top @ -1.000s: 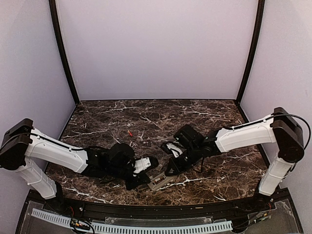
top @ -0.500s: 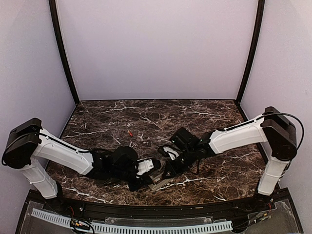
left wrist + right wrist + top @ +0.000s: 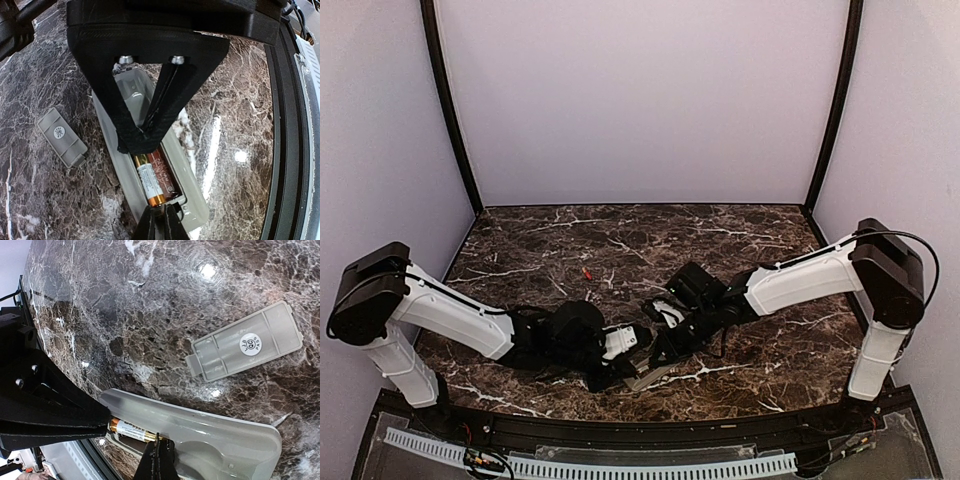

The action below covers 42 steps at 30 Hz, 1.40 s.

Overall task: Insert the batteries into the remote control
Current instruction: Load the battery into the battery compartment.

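Observation:
The remote control (image 3: 197, 197) lies back up near the table's front edge, its battery bay open; it also shows in the top view (image 3: 645, 377) and the right wrist view (image 3: 215, 432). A white-and-gold battery (image 3: 149, 183) lies in the bay, also seen in the right wrist view (image 3: 131, 429). Beside it is a reddish-brown strip with pale markings; I cannot tell what it is. My left gripper (image 3: 160, 224) is nearly shut at the battery's near end. My right gripper (image 3: 157, 454) is shut, its tip (image 3: 146, 137) on the battery's far end. A red battery (image 3: 586, 272) lies on the table farther back.
The small flat grey cover piece (image 3: 62, 137) lies on the marble just beside the remote, also in the right wrist view (image 3: 247, 347). The table's black front rim (image 3: 292, 125) runs close to the remote. Both arms crowd the space over the remote.
Both arms have closed in over the remote: the right gripper came left and down onto it, the left gripper edged right. The red battery on the table has not moved.

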Motion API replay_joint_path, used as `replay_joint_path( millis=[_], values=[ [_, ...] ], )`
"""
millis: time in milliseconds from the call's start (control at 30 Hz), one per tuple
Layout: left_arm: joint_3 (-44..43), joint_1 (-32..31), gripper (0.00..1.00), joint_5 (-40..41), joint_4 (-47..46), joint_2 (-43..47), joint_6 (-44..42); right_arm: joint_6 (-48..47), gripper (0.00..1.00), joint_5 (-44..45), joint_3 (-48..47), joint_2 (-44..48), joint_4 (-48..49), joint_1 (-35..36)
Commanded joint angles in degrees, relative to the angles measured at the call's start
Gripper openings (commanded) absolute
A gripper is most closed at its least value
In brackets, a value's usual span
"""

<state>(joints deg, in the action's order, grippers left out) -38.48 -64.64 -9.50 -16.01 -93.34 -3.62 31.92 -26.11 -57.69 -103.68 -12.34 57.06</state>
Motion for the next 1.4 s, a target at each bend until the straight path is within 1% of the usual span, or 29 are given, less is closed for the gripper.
replay_joint_path(
  millis=[0,233,467,633,800,967,1067,1133,1167,1200,1233,1333,1367],
  values=[
    [0.7,-0.5,0.07,-0.5,0.6,-1.1,0.0,0.7,0.0,0.5,-0.1,-1.6,1.8,0.7],
    [-0.2,-0.8,0.06,-1.1,0.4,-2.4,0.0,1.6,0.0,0.3,0.6,-2.7,3.1,0.6],
    [-2.6,-0.9,0.02,0.2,4.1,-4.8,-2.0,1.9,0.0,0.0,1.3,-2.8,3.4,0.7],
    [-2.5,-1.1,0.0,0.5,6.2,-5.1,-3.1,2.0,0.0,0.2,2.0,-2.4,3.5,0.7],
    [-1.2,-1.1,0.0,4.9,6.6,-2.9,-3.4,1.8,0.0,-0.1,1.3,-2.4,3.4,0.7],
    [-1.1,-1.1,0.01,3.8,5.9,1.4,-2.4,0.6,0.0,-0.9,-0.8,-1.7,2.5,0.7],
    [-1.3,-1.1,0.07,2.6,5.7,4.0,-0.9,0.2,0.0,-1.4,-1.7,-0.6,2.1,0.6],
    [-1.3,-1.1,0.13,2.3,5.7,5.0,0.1,0.2,0.0,-1.8,-2.0,0.7,2.2,0.5],
    [-1.3,-1.1,0.18,2.4,5.7,5.4,0.7,0.2,0.0,-1.8,-2.1,1.1,2.3,0.4],
    [-1.3,-1.1,0.2,2.6,5.7,5.4,1.1,0.3,0.0,-1.9,-2.1,1.6,2.5,0.4],
    [-1.4,-1.1,0.26,2.8,5.7,5.3,1.5,0.4,0.0,-1.9,-2.2,2.0,2.7,0.3],
    [-2.6,-1.1,0.37,2.5,6.3,3.6,3.1,0.5,0.0,-1.8,-2.1,3.5,2.7,-0.3],
    [-3.7,-1.1,0.43,2.2,7.2,2.3,3.2,0.6,0.0,-1.5,-2.0,4.2,2.5,-0.6]
  ],
)
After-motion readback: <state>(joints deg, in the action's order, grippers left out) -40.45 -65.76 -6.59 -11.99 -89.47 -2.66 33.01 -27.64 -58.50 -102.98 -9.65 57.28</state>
